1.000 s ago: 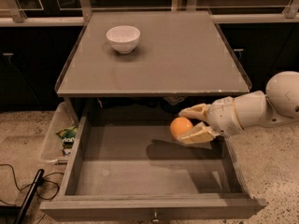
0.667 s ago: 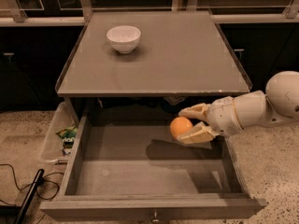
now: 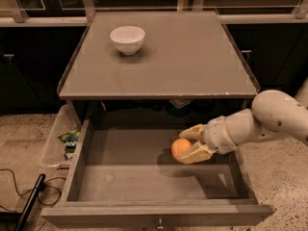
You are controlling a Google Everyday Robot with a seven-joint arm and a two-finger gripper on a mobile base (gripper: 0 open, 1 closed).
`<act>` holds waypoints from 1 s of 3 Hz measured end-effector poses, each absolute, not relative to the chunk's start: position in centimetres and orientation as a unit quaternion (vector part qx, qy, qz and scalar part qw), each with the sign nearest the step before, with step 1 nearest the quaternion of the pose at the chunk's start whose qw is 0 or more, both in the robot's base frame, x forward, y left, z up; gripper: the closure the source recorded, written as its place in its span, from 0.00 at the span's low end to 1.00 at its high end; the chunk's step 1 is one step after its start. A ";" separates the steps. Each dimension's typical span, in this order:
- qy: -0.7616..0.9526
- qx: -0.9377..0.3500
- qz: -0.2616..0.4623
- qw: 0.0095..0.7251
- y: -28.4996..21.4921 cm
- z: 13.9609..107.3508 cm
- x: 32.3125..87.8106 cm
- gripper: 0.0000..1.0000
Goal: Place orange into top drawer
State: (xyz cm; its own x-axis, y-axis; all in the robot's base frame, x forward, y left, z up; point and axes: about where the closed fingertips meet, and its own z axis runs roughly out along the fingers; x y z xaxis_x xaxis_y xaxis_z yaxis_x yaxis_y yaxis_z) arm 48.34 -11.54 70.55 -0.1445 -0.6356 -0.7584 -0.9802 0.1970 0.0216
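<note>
The top drawer [image 3: 144, 182] is pulled wide open below the grey counter top, its flat grey bottom bare, with a small knob at the front panel. The orange [image 3: 180, 147] is small and round and sits between the cream fingers of my gripper [image 3: 188, 145], inside the drawer's right part, just above or at its bottom; I cannot tell if it touches. The gripper is shut on the orange, and the white arm reaches in from the right over the drawer's side wall.
A white bowl [image 3: 127, 38] stands at the back left of the counter top [image 3: 192, 57]. A clear plastic bin [image 3: 57, 141] with small packets hangs left of the drawer. A black cable [image 3: 21, 198] lies on the speckled floor at left.
The gripper with the orange has sunk slightly lower into the drawer; otherwise the scene is the same.
</note>
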 end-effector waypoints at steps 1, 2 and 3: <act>0.724 -0.564 0.278 0.285 -11.7 66.7 48.2 1.00; 0.734 -0.559 0.279 0.266 -11.6 63.9 47.9 1.00; 0.742 -0.556 0.268 0.262 -11.9 62.1 47.9 1.00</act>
State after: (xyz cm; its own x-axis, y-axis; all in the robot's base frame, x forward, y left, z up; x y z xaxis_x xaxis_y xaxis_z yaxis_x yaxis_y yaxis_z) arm 47.93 -11.86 62.09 -0.2442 -0.6841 -0.6873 -0.9655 0.2378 0.1064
